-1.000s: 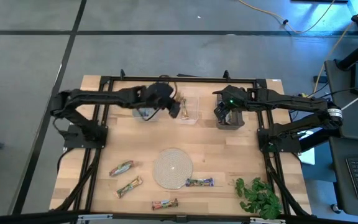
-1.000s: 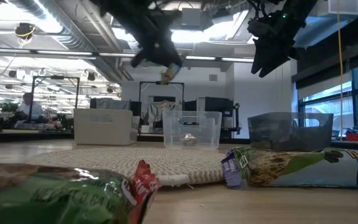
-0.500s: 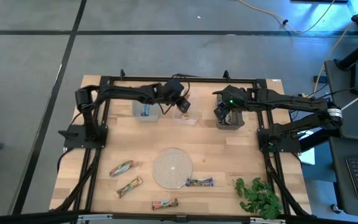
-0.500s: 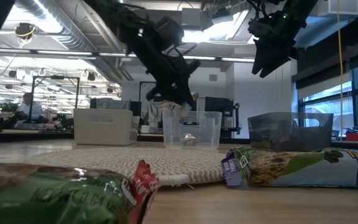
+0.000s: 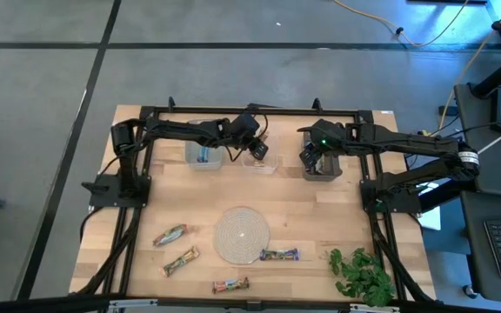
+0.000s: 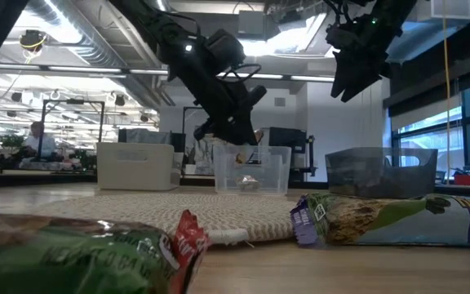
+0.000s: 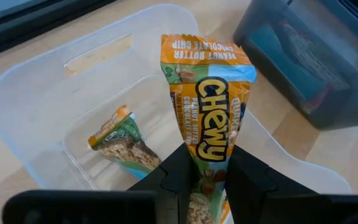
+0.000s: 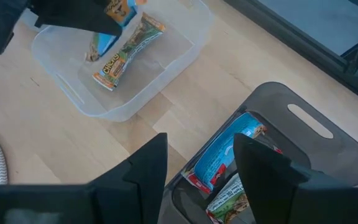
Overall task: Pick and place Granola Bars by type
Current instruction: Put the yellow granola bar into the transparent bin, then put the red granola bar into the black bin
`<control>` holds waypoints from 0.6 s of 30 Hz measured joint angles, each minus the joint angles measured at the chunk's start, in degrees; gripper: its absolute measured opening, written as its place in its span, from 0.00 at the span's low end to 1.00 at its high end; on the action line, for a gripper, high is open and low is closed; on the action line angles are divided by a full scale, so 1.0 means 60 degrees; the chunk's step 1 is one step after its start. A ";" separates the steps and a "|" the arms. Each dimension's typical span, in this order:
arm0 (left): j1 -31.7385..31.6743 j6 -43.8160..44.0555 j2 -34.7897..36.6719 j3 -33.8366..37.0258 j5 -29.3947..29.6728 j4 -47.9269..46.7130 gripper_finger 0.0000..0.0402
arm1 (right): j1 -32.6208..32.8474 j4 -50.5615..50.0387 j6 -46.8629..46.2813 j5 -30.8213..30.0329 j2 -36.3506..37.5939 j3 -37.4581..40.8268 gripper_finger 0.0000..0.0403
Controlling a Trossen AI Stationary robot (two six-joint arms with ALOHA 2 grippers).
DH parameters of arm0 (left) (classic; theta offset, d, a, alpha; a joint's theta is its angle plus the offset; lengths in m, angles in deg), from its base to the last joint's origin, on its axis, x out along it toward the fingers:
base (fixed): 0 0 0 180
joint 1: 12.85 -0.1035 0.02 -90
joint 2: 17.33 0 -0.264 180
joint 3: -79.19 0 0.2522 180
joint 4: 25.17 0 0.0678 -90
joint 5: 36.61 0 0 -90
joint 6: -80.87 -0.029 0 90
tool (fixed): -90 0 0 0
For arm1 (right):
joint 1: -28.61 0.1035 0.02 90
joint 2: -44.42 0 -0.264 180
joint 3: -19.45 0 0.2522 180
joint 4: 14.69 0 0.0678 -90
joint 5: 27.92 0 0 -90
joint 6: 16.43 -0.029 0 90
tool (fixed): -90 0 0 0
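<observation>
My left gripper (image 5: 257,149) is over the clear middle bin (image 5: 262,163) at the table's far side, shut on a tan-green granola bar (image 7: 207,124). A second tan-green bar (image 7: 120,146) lies on that bin's floor. My right gripper (image 8: 197,168) hangs open above the dark bin (image 5: 323,167), which holds a blue bar (image 8: 225,152) and others. Several more bars lie flat on the near part of the table: two at the left (image 5: 170,235) (image 5: 180,261), one near the front edge (image 5: 230,284), one beside the mat (image 5: 279,255). My left gripper pinches the tan-green bar between its two fingers (image 7: 182,177) at one end (image 7: 205,180). The fingers slant down from above. The bar is lifted clear and its free end (image 7: 197,53) reaches out past the fingertips over the clear bin's opening.
A pale bin (image 5: 203,155) stands to the left of the clear one. The round woven mat (image 5: 242,235) lies mid-table, and a leafy green sprig (image 5: 362,274) sits at the near right corner. A black frame (image 5: 250,110) borders the table.
My left gripper, still shut on the tan-green bar, has moved toward the table's right and down, from high beside the clear bin to just above its opening. The bar came along with it.
</observation>
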 joint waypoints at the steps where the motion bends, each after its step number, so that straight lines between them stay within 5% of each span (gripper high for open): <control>1: -0.0002 -0.0002 0.0000 0.0000 -0.0033 -0.0005 0.20 | 0.0003 0.0000 0.0000 0.0000 0.0000 0.0000 0.46; 10: -0.0095 -0.0426 0.0234 0.0004 -0.0852 -0.0116 0.36 | 0.0003 0.0000 0.0004 0.0000 0.0000 0.0000 0.46; 18: -0.0016 -0.2228 0.2793 0.0000 -0.1694 -0.2172 0.42 | 0.0002 -0.0003 0.0036 0.0000 0.0000 0.0000 0.46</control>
